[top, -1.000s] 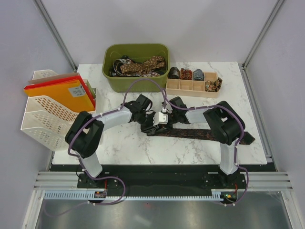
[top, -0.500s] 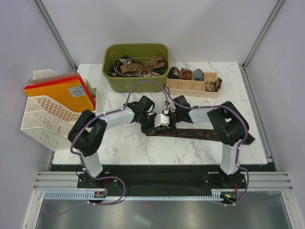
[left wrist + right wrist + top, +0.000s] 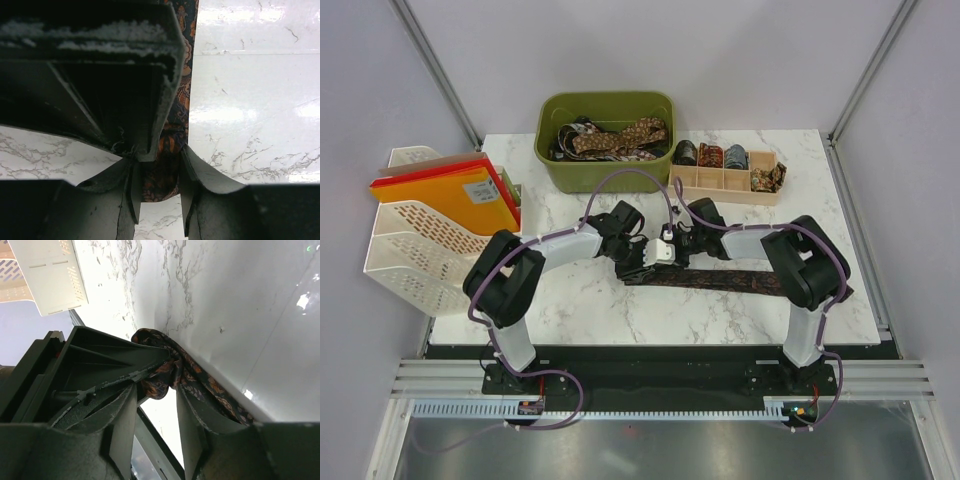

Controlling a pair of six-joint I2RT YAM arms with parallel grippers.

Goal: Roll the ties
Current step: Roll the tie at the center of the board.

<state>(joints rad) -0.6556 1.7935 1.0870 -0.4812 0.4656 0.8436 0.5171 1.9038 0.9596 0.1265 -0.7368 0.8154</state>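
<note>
A dark tie [image 3: 740,280] with an orange print lies flat across the marble table, running from the middle to the right edge. Both grippers meet at its left end. My left gripper [image 3: 634,268] is partly open around the folded end of the tie [image 3: 170,135], and the fabric fills the gap between its fingers [image 3: 195,170]. My right gripper [image 3: 658,258] stands open right beside it. In the right wrist view the bunched tie end [image 3: 160,382] sits at the tips of the right gripper [image 3: 157,390], with bare table showing between the fingers.
A green bin [image 3: 552,150] at the back holds several loose ties [image 3: 620,138]. To its right a wooden divided tray [image 3: 725,182] holds rolled ties [image 3: 710,155]. A white file rack [image 3: 415,245] with orange folders stands at the left edge.
My right gripper has gone from shut to open at the tie's end and risen slightly. The left gripper is open around the fold.
</note>
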